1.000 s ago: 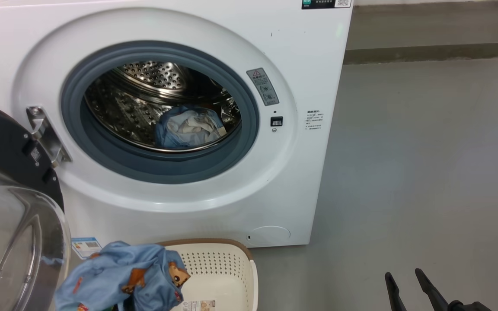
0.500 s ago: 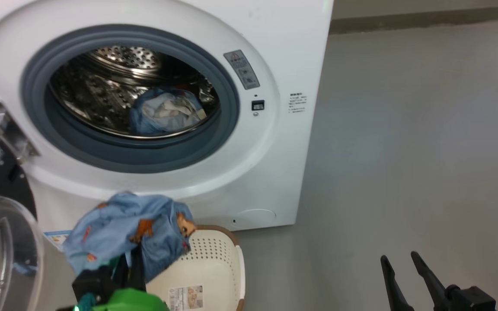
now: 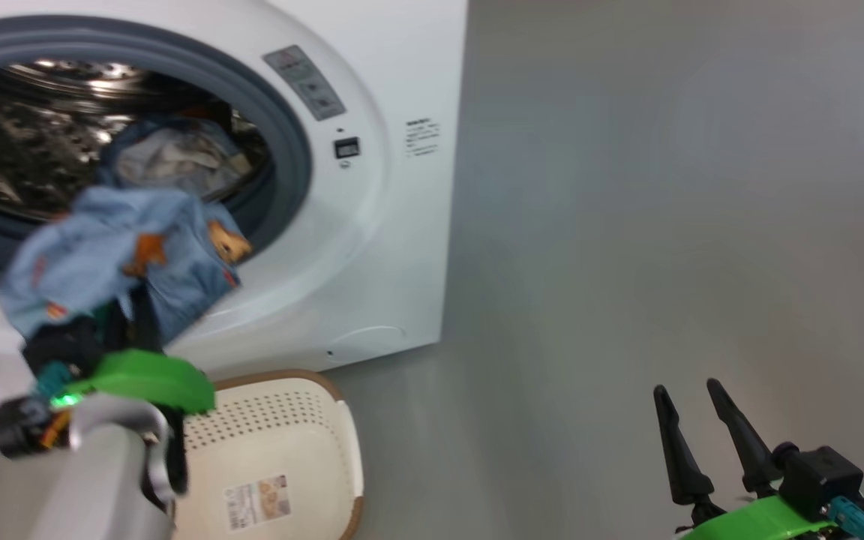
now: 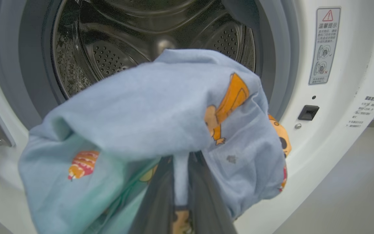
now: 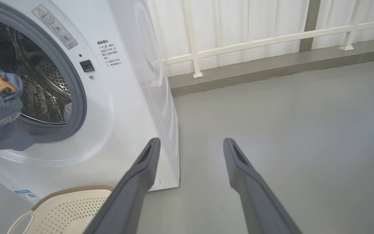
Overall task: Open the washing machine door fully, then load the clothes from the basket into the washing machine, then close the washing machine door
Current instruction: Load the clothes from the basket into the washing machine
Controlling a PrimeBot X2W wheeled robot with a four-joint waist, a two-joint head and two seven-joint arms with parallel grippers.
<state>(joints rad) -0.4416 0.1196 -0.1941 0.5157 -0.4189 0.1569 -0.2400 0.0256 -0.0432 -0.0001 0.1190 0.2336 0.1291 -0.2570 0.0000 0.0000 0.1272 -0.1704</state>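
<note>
**Blue garment at the mouth of the drum**

Our left pincer (image 4: 181, 162) is clamped narrow on one of the clothes (image 4: 161, 107), a light blue piece with orange figures. It holds the piece up in front of the open mouth of the washing machine (image 3: 402, 75), level with the grey gasket (image 3: 286, 161). The cloth drapes over both fingers (image 4: 154, 201) and hides their tips. Another blue garment (image 3: 169, 154) lies inside the steel drum (image 4: 109, 55). Below us the basket (image 3: 274, 420) stands on the floor (image 3: 627, 225) just before the machine; we see a paper label (image 3: 256, 499) on its bottom. Our right pincer (image 3: 685, 387) hangs well apart to the right above the floor, jaws wide, gripping nothing.
</note>
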